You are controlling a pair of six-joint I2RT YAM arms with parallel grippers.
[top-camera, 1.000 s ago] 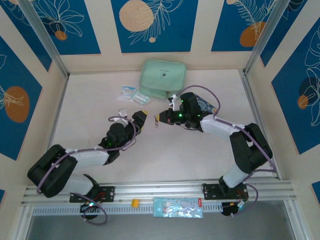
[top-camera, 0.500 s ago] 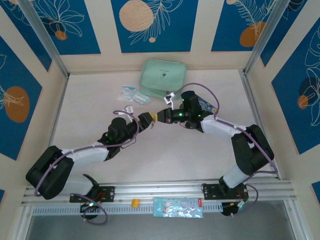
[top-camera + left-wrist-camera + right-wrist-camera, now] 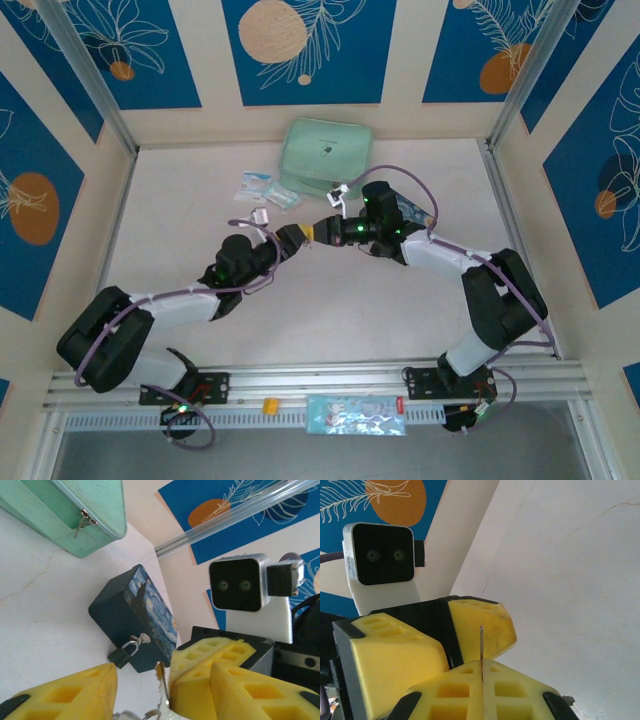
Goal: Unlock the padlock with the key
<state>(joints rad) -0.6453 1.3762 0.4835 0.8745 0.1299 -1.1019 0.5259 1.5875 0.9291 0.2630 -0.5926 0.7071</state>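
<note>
A thin silvery key [image 3: 481,642] sticks up edge-on, and my right gripper [image 3: 481,667] is shut on it. Mid-table, that right gripper [image 3: 322,230] meets my left gripper [image 3: 297,238] tip to tip. In the left wrist view my left gripper [image 3: 165,680] is open. Its jaws straddle the key [image 3: 162,682] and the right gripper's fingers [image 3: 215,652], with a gap between the key and my left-hand pad [image 3: 75,692]. Beyond the key, the small dark padlock [image 3: 120,655] hangs by its silvery shackle from the hasp of the dark blue swirl-painted tin [image 3: 117,612].
A mint-green zip pouch [image 3: 325,158] lies at the back of the table, with white-and-blue packets [image 3: 268,190] to its left. The tin [image 3: 415,208] sits partly under the right arm. Patterned walls and metal posts close in the back and both sides.
My left gripper has moved right and forward until it met the right gripper, and its jaws have narrowed around the key. The right gripper shifted slightly left, still holding the key.
</note>
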